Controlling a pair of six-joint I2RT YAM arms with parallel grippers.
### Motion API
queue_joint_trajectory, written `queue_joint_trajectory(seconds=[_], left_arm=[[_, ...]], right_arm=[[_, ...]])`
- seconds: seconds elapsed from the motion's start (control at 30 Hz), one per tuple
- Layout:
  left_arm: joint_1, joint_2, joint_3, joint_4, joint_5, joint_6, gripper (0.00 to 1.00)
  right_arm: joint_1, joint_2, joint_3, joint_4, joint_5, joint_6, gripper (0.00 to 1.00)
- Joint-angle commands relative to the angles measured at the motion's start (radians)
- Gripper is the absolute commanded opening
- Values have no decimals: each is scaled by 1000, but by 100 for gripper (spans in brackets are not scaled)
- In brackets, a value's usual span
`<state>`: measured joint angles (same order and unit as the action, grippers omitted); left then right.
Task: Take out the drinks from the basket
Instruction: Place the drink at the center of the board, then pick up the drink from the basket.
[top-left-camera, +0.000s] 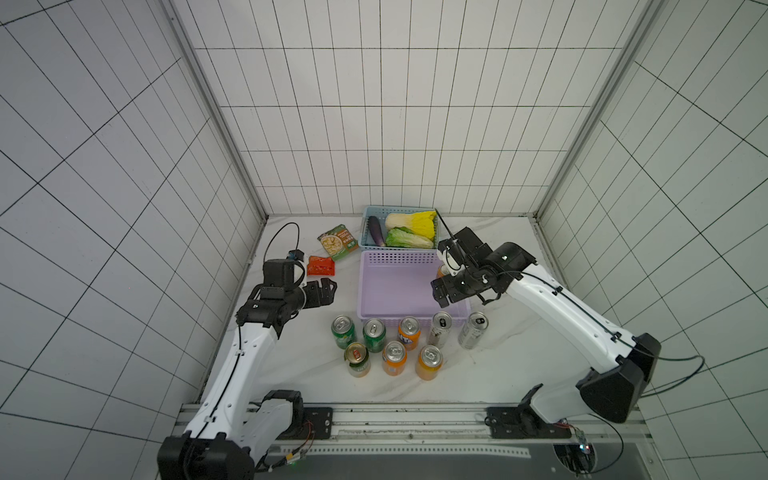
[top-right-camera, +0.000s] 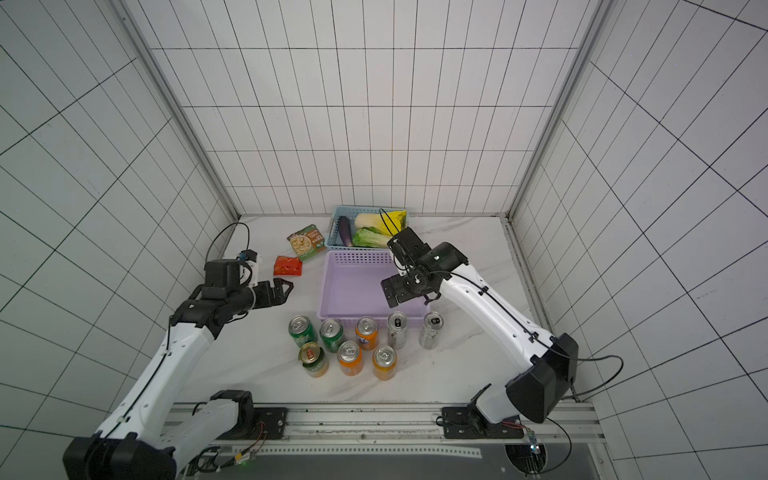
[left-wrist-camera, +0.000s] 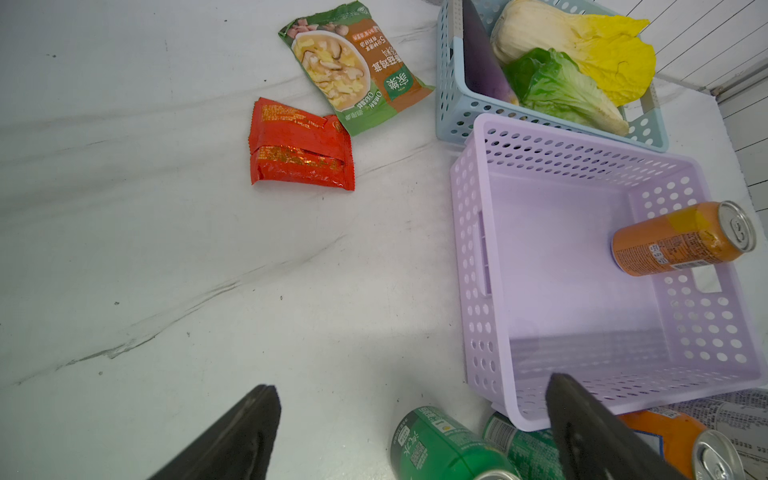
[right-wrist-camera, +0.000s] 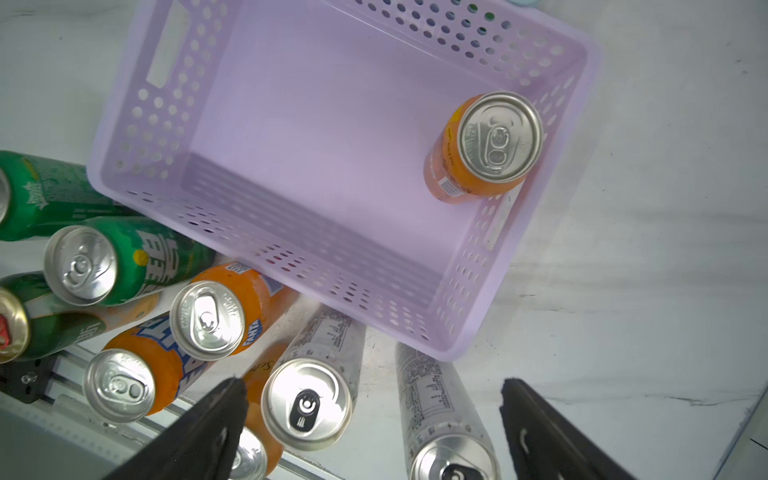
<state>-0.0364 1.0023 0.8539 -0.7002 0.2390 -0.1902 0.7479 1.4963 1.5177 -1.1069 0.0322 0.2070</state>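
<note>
- Right gripper (right-wrist-camera: 374, 384) hangs with its jaws spread wide and empty; the left gripper (left-wrist-camera: 411, 382) gapes likewise, holding nothing.
- Lilac basket (right-wrist-camera: 316, 249) lies just ahead of the right fingertips, all but emptied.
- Eight drinks (top-left-camera: 409, 330) stand upright on the table (top-left-camera: 291, 365) beneath and beside that gripper, outside the basket's near wall; these look done.
- One orange can (right-wrist-camera: 486, 145) stands upright inside, farther ahead against a side wall, and appears the last to lift.
</note>
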Motion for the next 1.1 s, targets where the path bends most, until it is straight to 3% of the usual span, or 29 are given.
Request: queue_joint_trajectory(seconds=[0.0,0.33,1.07], left_arm=[[5,4,2,1,11,12,98],[5,5,2,2,17,13,98],[4,6,3,0,16,14,98]], right_arm=[[-75,49,42,34,-25,-45,100],[-211,228,107,96,-57,-78,100],[-224,493,249,99,-66,-90,94]])
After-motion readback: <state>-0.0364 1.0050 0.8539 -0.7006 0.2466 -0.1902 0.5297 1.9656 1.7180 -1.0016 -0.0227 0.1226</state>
